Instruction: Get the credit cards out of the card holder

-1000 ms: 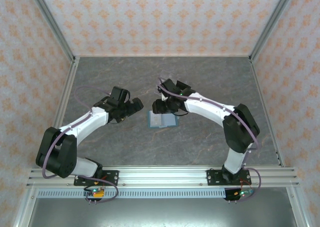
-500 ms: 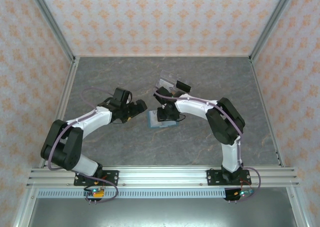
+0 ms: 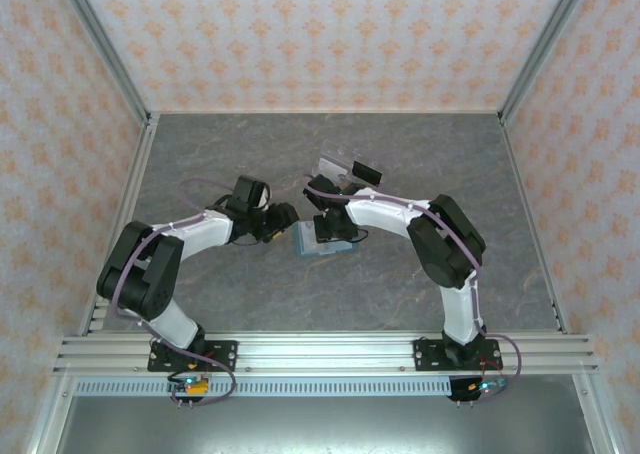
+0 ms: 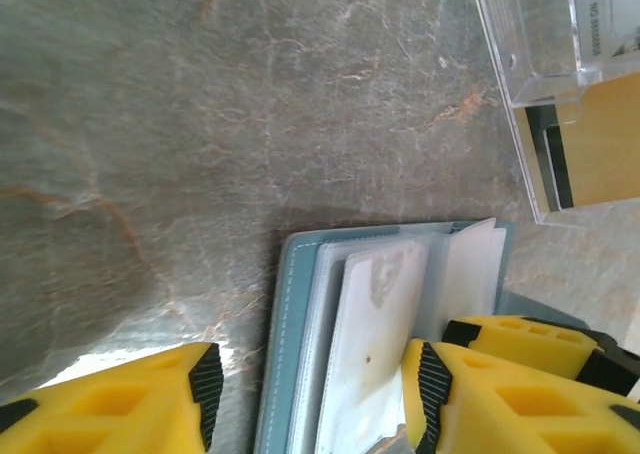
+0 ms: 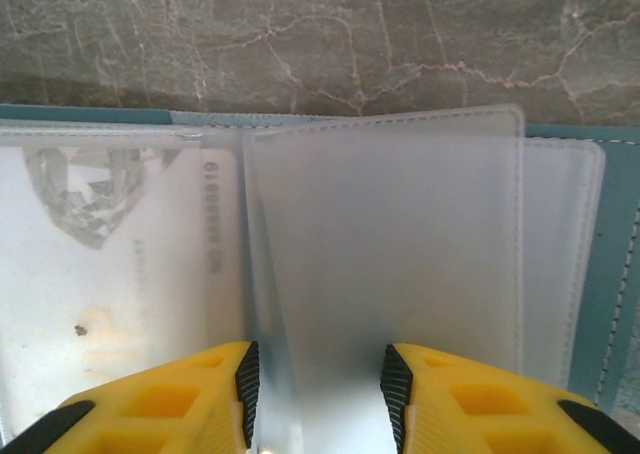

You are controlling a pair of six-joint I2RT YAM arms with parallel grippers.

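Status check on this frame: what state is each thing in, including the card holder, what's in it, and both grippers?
Card holder: lying open on the table, sleeves fanned out.
Card: inside its clear sleeve, not pulled out.
Middle sleeve: looks empty, overlapping the card's sleeve.
Left gripper: open, just short of the card holder's edge.
Right gripper: open, over the middle sleeve.
Clear box: on the table beyond the card holder, untouched.

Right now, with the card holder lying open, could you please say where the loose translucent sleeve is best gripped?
Probably its near free edge, approached from the right gripper: the translucent sleeve is a thin leaf lying over the card holder, and that edge sits between the open jaws.
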